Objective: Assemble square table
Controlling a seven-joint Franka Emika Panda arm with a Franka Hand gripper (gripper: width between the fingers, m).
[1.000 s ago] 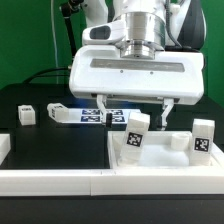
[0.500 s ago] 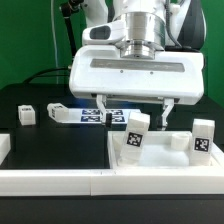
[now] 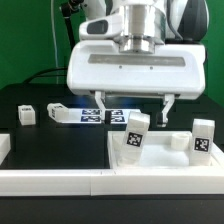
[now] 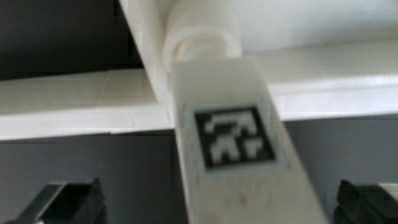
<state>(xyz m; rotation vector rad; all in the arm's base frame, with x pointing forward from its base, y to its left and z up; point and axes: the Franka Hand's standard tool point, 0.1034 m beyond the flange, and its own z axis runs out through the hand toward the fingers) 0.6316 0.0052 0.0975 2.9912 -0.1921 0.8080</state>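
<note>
Fingers (image 3: 98,102) higher above upright leg (image 3: 137,136)

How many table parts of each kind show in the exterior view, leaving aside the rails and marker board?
Top: 1
Legs: 4 (the last is blurred by glare)
Total: 5
</note>
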